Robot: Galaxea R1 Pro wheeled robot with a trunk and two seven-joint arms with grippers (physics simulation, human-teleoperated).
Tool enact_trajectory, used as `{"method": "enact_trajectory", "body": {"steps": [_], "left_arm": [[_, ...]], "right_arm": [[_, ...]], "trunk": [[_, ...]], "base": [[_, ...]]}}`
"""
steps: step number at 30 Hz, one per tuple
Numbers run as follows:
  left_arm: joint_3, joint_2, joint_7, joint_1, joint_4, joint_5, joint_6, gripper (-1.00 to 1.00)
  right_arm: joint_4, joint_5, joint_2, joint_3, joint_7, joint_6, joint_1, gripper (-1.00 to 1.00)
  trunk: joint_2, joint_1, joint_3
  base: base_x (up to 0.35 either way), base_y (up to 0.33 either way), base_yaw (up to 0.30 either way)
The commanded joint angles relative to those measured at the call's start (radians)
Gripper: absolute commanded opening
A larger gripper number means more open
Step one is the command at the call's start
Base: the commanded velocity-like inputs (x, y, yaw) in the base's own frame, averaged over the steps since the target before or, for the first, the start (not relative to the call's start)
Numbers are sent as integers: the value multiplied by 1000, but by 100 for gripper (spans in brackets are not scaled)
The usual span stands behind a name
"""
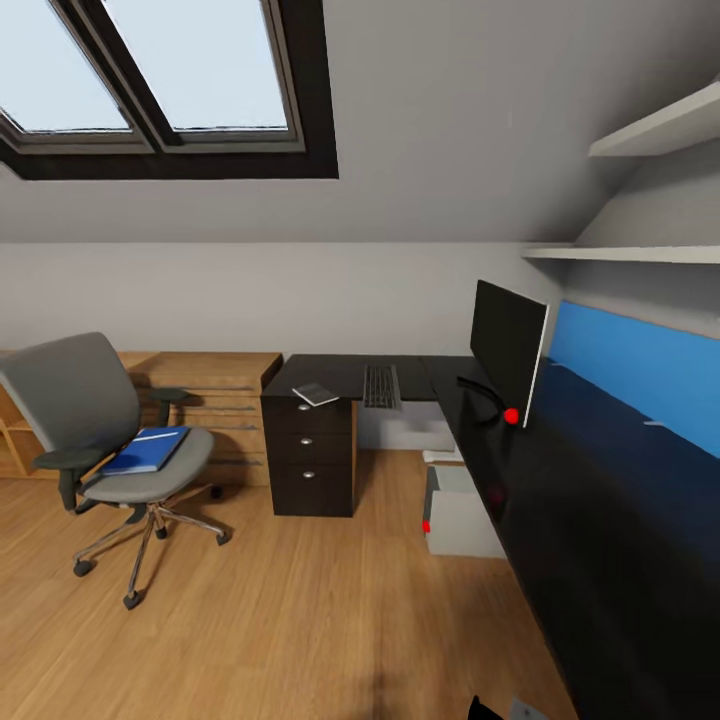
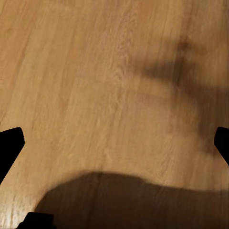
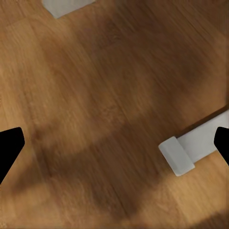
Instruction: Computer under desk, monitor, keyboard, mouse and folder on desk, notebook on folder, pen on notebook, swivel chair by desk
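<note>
The grey swivel chair stands on the wood floor at the left, apart from the desk. The blue folder lies on its seat. On the black L-shaped desk stand the monitor and, at the far corner, the keyboard with the grey notebook to its left. The light grey computer sits under the desk. I cannot make out the mouse or the pen. My left gripper and right gripper are both open above bare floor, holding nothing.
A dark three-drawer unit supports the desk's left end, with a low light-wood cabinet beside it. A blue wall panel, shelves and a skylight lie beyond. A white desk foot is near the right gripper.
</note>
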Motion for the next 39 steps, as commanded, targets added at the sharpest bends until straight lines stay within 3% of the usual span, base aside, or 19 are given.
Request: {"method": "enact_trajectory", "body": {"steps": [1,15,39], "left_arm": [[-4,1,8,0,-4,10,3,100],[-1,1,9,0,-12,12,3,100],[-2,-1,7,0,-12,10,5,100]], "right_arm": [[2,-4,1,8,-4,-2,-1,100],[2,-4,0,8,-4,-2,0,100],[2,-4,0,8,-4,-2,0,100]], "trunk": [[7,-4,2],[105,-58,46],[273,-150,121]], "base": [[0,0,0],[-19,-2,0],[-317,-8,0]]}}
